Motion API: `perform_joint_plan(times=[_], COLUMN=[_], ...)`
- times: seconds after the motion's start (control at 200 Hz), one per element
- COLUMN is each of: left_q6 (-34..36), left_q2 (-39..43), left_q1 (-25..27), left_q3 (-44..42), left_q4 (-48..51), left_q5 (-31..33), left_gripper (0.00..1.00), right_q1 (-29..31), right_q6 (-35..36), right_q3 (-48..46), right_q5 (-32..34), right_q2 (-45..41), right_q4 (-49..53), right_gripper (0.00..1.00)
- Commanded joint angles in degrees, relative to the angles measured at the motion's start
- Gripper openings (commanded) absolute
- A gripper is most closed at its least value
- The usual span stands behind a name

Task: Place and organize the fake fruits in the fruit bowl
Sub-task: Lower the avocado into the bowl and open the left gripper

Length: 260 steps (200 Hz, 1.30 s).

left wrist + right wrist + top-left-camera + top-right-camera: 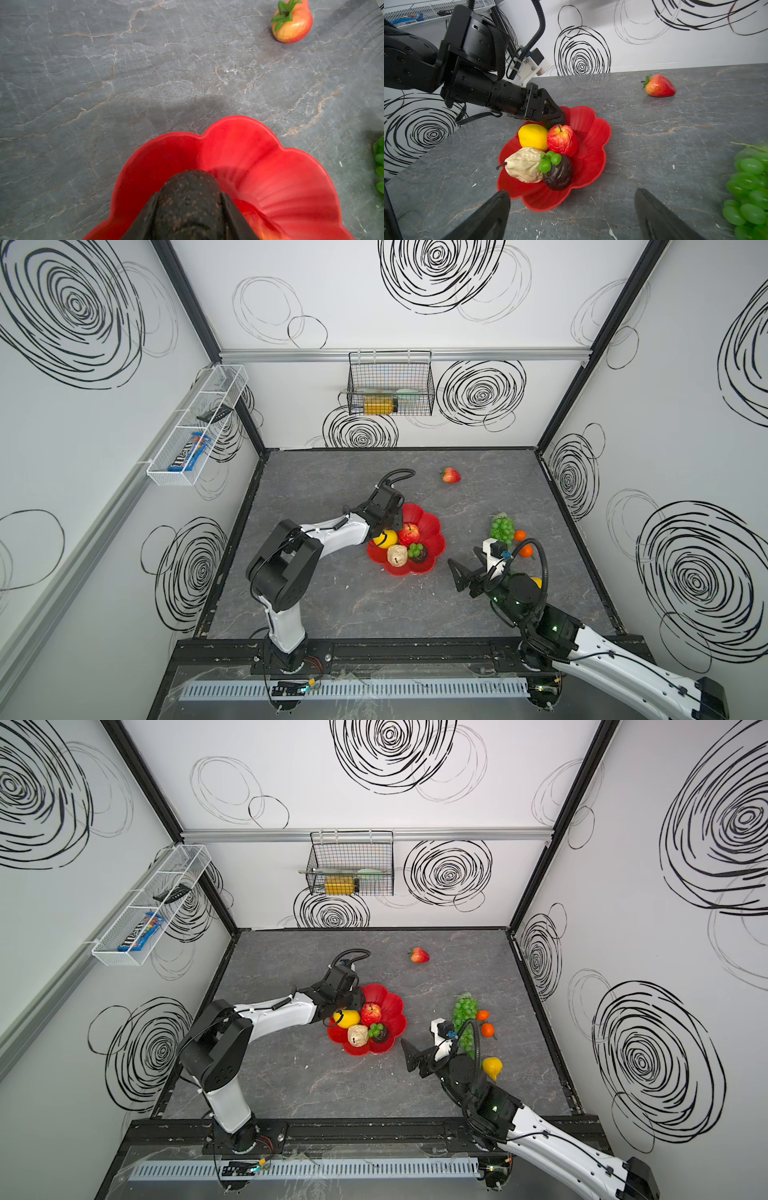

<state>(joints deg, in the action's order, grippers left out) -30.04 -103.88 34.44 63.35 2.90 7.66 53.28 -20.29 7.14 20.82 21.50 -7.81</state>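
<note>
Grey marbled table (374,605) carries everything.
Fruit bowl (432,531) sits about centre; red, scalloped rim.
Left gripper (557,117) reaches over the bowl's far-left edge, fingers clamped on the dark avocado (190,197); cannot tell whether the avocado touches the dish.
Right gripper (460,577) hovers just near-right of the bowl; jaws spread wide, nothing between them.
Grapes (501,529) lie on the table right of the bowl, well apart from it.

In the bowl:
- lemon (385,539) at left
- apple (408,534) touching it on the right
- pear (397,556) on the near side
- mangosteen (417,554) against the pear, green leaves up

Loose on the table:
- second lemon (492,1067) near-right, partly behind the right arm
- strawberry (451,475) far, well apart from the bowl
- orange (520,535) and second orange (526,551) just right of the grapes
</note>
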Motion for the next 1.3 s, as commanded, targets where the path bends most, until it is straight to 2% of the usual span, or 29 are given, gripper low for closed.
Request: perform_joint_plan(times=[0.0,0.445,1.086,1.296], left_q6=[-1.33,-2.57,-2.66,-1.0], left_q2=[-1.11,-0.57,1.98,5.35], left_q1=[-0.6,-1.29,-1.83,-2.0], left_q3=[0.74,-0.66,-1.48,-2.85], left_q4=[-2.59,-3.41,-3.55,-5.25], left_q5=[-0.37,-0.43,-0.1,-3.89], left_gripper=[0.45,0.56,0.61,0.69], right_q1=[-0.37,-0.32,-0.39,-0.44], right_q6=[-0.18,-0.18,-0.1,-0.18], right_q3=[-0.02,0.02,0.01,-0.01], right_q5=[0.04,0.1,-0.29,-0.1], right_q2=[0.47,1.41,2.26,2.01], right_q4=[-1.76,-2.13,-2.65,-2.55], right_gripper=[0.97,0.97,0.97,0.97])
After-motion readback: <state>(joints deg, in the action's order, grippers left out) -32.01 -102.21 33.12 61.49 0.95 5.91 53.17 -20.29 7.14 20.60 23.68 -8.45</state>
